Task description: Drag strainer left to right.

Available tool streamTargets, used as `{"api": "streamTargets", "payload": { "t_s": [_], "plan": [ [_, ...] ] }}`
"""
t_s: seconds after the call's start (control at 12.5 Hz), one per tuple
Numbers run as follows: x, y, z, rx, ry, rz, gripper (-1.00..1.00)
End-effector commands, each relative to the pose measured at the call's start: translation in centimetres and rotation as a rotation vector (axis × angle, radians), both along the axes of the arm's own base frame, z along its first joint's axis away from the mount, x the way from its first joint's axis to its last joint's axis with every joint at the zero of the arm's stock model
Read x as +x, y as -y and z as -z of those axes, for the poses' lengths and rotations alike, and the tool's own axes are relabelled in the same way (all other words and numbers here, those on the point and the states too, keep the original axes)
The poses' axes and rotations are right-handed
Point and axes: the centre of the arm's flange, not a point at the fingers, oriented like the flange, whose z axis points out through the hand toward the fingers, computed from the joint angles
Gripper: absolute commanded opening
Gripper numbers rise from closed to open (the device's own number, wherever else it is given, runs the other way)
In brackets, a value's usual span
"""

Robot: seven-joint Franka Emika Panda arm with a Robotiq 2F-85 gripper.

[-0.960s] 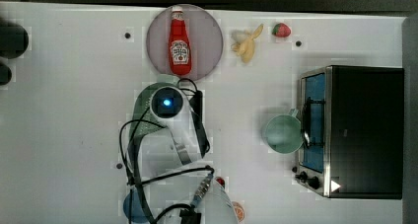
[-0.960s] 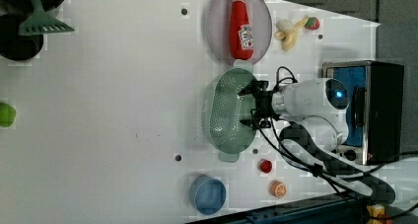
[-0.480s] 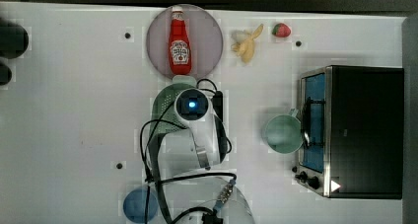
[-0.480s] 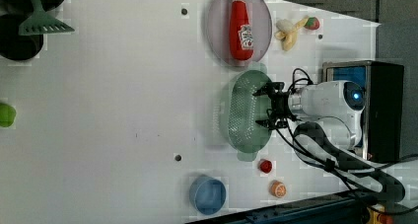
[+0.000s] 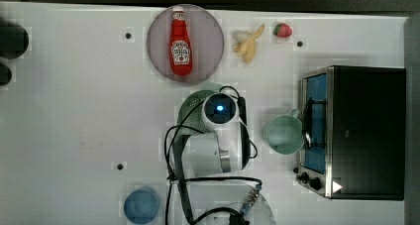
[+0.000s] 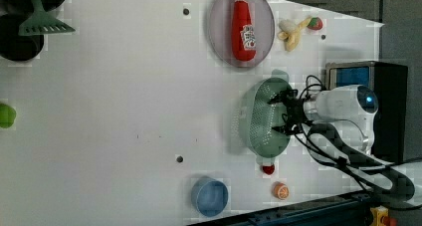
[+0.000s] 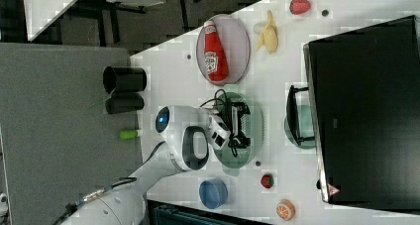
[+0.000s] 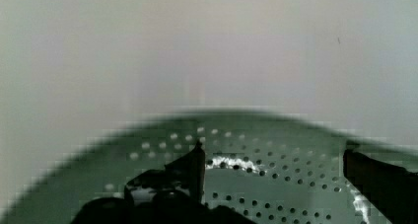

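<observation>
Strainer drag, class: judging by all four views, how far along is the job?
Done: the strainer has already slid rightward in the top view since a second ago. In hand: the open tool sits inside its bowl, fingers spread over the holes. Left: the mint cup and toaster oven stand just ahead, so little travel seems to remain.

In the top view the arm covers most of the strainer [image 5: 190, 111] (only its rim's left part shows).
</observation>
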Motion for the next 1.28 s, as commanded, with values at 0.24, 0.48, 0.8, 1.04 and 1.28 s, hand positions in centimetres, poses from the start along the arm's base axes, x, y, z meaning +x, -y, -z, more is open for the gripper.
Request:
{"api": "streamTargets", "payload": {
  "t_s": [0.24,0.48,0.8,1.04,1.28],
  "plan": [
    [1.3,3.9,-2.7,-0.009,0.083,-0.005,1.00],
    [1.2,5.7,-2.8,-0.018,0.083,-0.005,1.00],
    [1.1,6.5,-2.9,-0.022,0.085,-0.004,1.00],
    [2.0,3.9,-7.1,-0.005,0.103,-0.242,1.00],
    [2.9,2.5,-14.9,-0.018,0.122,-0.455,1.00]
  ]
}}
